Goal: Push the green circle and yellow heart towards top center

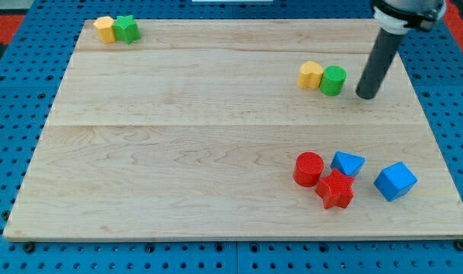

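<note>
The green circle (333, 80) sits on the wooden board at the view's right, upper half. The yellow heart (311, 74) touches it on its left side. My tip (365, 95) stands just to the right of the green circle, a small gap apart and slightly lower in the view. The dark rod rises from it toward the top right corner.
A yellow block (104, 29) and a green star-like block (126, 29) sit together at the board's top left. At the bottom right are a red cylinder (308, 168), a red star (336, 189), a blue triangle-like block (346, 163) and a blue cube (395, 181). The board's right edge (437, 137) is near my tip.
</note>
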Action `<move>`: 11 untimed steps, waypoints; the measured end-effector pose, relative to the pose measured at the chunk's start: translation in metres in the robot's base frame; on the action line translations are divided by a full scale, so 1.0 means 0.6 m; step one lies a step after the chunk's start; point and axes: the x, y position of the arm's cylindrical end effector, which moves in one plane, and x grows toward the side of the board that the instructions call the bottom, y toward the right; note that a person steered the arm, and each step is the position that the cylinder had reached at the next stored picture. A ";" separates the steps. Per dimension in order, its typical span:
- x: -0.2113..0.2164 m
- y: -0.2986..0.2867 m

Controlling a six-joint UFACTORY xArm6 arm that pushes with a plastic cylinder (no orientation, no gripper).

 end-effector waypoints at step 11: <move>-0.029 -0.183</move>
